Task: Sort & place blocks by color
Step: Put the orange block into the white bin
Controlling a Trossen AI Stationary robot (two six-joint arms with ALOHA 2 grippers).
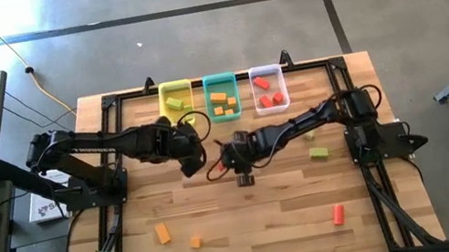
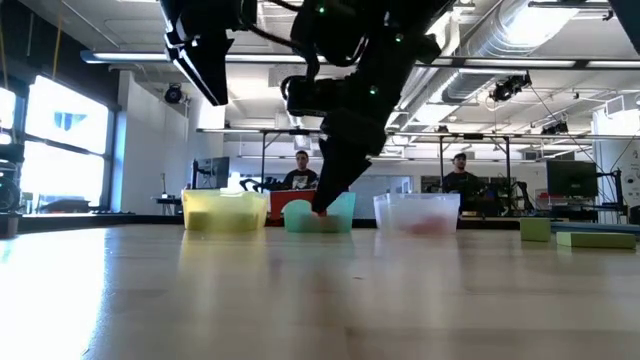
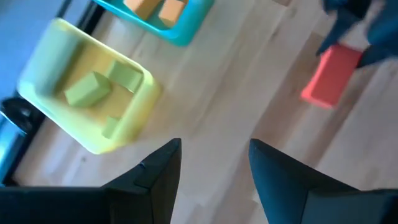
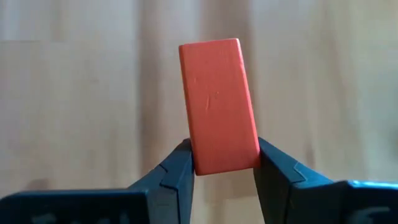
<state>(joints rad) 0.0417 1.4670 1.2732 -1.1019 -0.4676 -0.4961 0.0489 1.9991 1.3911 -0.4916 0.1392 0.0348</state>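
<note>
Right gripper [image 4: 224, 168] jaws clamped on red block [image 4: 217, 102], lower end visible between jaws. Left gripper [image 3: 214, 165] jaws apart, empty, tips in view.

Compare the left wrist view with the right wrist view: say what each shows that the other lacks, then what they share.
Left wrist only: the yellow bin holding green blocks, the teal bin holding orange blocks, and the open left gripper. Right wrist only: the right gripper shut on the red block, seen close. Both: that red block and the wooden table.
</note>
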